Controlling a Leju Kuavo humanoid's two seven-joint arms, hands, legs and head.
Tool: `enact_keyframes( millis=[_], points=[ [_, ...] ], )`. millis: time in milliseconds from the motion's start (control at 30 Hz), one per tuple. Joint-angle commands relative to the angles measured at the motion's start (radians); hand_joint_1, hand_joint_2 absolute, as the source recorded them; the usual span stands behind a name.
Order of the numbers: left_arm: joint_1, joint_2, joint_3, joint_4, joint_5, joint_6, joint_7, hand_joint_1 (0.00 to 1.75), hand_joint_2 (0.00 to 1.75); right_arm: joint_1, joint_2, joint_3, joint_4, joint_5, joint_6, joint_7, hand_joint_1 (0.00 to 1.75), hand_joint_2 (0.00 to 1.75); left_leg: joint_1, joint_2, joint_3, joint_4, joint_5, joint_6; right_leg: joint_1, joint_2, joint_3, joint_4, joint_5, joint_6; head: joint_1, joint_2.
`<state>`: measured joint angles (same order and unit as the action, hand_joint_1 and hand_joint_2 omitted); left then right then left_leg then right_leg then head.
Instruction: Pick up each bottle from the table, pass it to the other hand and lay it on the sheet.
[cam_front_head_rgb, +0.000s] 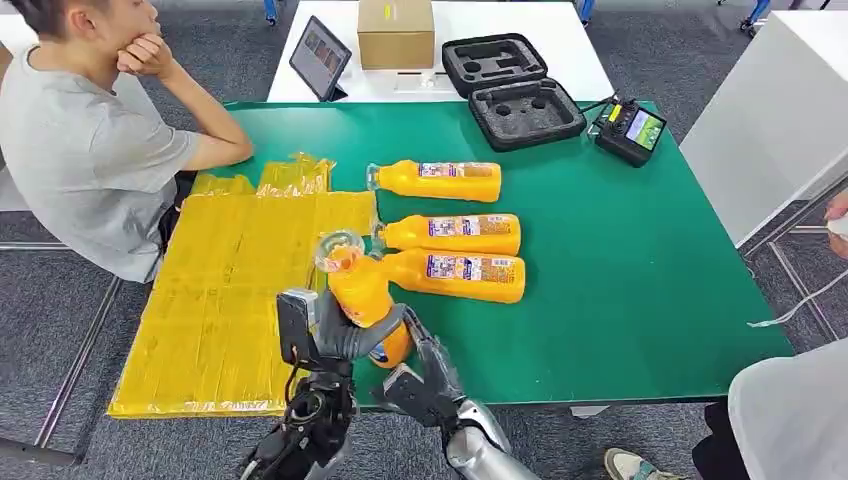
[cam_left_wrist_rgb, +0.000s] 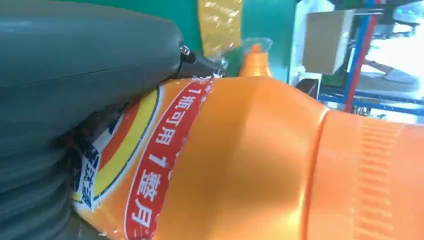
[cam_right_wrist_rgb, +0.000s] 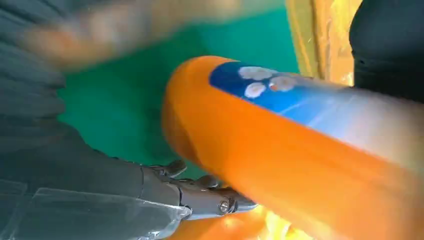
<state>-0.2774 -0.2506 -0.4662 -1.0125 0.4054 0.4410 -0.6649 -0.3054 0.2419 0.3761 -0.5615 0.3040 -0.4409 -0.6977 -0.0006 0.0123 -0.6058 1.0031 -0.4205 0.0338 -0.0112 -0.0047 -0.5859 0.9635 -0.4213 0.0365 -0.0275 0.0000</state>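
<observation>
My left hand (cam_front_head_rgb: 335, 335) grips an orange bottle (cam_front_head_rgb: 358, 288) around its middle and holds it tilted above the table's front edge, clear cap up. The left wrist view shows my left hand (cam_left_wrist_rgb: 75, 85) pressed on the bottle's label (cam_left_wrist_rgb: 170, 150). My right hand (cam_front_head_rgb: 425, 375) sits just right of the bottle's base with its fingers apart. In the right wrist view, green table shows between that right hand (cam_right_wrist_rgb: 75, 165) and the bottle (cam_right_wrist_rgb: 280, 150). Three more orange bottles (cam_front_head_rgb: 440, 181) (cam_front_head_rgb: 455, 234) (cam_front_head_rgb: 465, 275) lie on the green table. The yellow sheet (cam_front_head_rgb: 230, 290) lies to the left.
A person (cam_front_head_rgb: 90, 150) sits at the left with an elbow on the table (cam_front_head_rgb: 620, 280) near the sheet's far corner. A black foam case (cam_front_head_rgb: 510, 90), a cardboard box (cam_front_head_rgb: 395, 32), a tablet (cam_front_head_rgb: 320, 57) and a controller (cam_front_head_rgb: 628, 130) stand at the back. Another person (cam_front_head_rgb: 790, 410) is at the lower right.
</observation>
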Motion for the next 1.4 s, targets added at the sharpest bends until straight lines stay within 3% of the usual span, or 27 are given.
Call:
enact_keyframes(
  millis=[33,133,200,233,300,500,667,733,867,1067,1400],
  points=[
    [0.027,0.139,0.026,-0.137,-0.208,0.029,0.041,1.75,1.75,0.009,-0.031,0.036,-0.029,-0.052,0.027,0.0,0.0,1.75,0.001,0.001,0.003,-0.001,-0.001,-0.002,0.001,0.002,0.003,0.0,-0.001,-0.001,0.0,0.0],
    [0.046,0.158,0.056,-0.182,-0.403,0.083,0.052,1.75,1.75,0.011,-0.038,0.038,-0.038,-0.072,0.025,0.0,0.0,1.75,0.001,0.001,0.004,-0.001,-0.002,-0.002,0.0,0.002,0.004,0.0,-0.001,-0.002,0.0,0.0],
    [0.038,0.186,0.062,-0.162,-0.679,0.24,0.12,1.75,1.75,0.018,-0.043,0.037,-0.045,-0.08,0.024,0.0,0.0,1.75,0.001,0.001,0.002,-0.001,-0.001,-0.001,0.0,0.002,0.002,-0.001,0.0,-0.001,0.0,0.0],
    [0.061,0.14,0.222,-0.175,-1.024,0.257,0.154,1.75,1.75,0.021,-0.043,0.036,-0.048,-0.085,0.032,0.0,0.0,1.75,0.001,0.001,0.003,-0.001,-0.001,-0.002,0.0,0.002,0.003,-0.001,-0.001,-0.001,0.0,0.0],
    [0.054,0.154,0.26,-0.145,-1.197,0.257,0.252,1.75,1.75,0.029,-0.043,0.033,-0.057,-0.092,0.042,0.0,0.0,1.75,0.001,0.002,0.004,-0.001,-0.002,-0.002,0.0,0.003,0.003,0.0,-0.001,-0.002,0.0,0.0],
    [0.042,0.154,0.322,-0.118,-1.516,0.257,0.395,1.75,1.75,0.041,-0.041,0.035,-0.068,-0.103,0.064,0.0,0.0,1.75,0.001,0.001,0.003,-0.001,-0.001,-0.002,0.0,0.002,0.002,0.0,0.0,-0.001,0.0,0.0],
    [0.039,0.155,0.332,-0.133,-1.668,0.257,0.48,1.75,1.75,0.038,-0.037,0.037,-0.064,-0.108,0.077,0.0,0.0,1.75,0.002,0.0,0.001,0.0,0.0,-0.002,0.001,0.001,0.001,0.0,0.0,-0.001,0.0,0.0],
    [0.013,0.181,0.303,-0.104,-1.756,0.243,0.573,1.75,1.75,0.052,-0.042,0.042,-0.123,-0.124,0.09,0.0,0.0,1.75,0.002,0.0,0.002,0.0,0.0,-0.002,0.001,0.001,0.002,0.0,-0.001,-0.001,0.0,0.0],
    [0.013,0.181,0.303,-0.104,-1.756,0.243,0.573,1.75,1.75,0.052,-0.042,0.042,-0.123,-0.124,0.09,0.0,0.0,1.75,0.001,-0.001,0.001,0.0,0.001,-0.002,0.001,0.0,0.001,0.0,-0.001,-0.001,0.0,0.0],
    [-0.046,0.225,0.287,-0.011,-1.808,0.229,0.695,1.75,1.75,0.156,-0.134,0.126,-0.574,-0.126,-0.059,0.0,0.0,1.75,0.001,-0.002,0.001,0.0,0.0,-0.003,0.0,-0.001,0.001,0.001,-0.002,-0.001,0.0,0.0],
    [-0.046,0.225,0.287,-0.011,-1.808,0.229,0.695,1.75,1.75,0.156,-0.134,0.126,-0.574,-0.126,-0.059,0.0,0.0,1.75,0.001,-0.001,0.001,0.0,0.001,-0.002,0.001,0.0,0.001,0.0,-0.001,-0.001,0.0,0.0]
  ],
)
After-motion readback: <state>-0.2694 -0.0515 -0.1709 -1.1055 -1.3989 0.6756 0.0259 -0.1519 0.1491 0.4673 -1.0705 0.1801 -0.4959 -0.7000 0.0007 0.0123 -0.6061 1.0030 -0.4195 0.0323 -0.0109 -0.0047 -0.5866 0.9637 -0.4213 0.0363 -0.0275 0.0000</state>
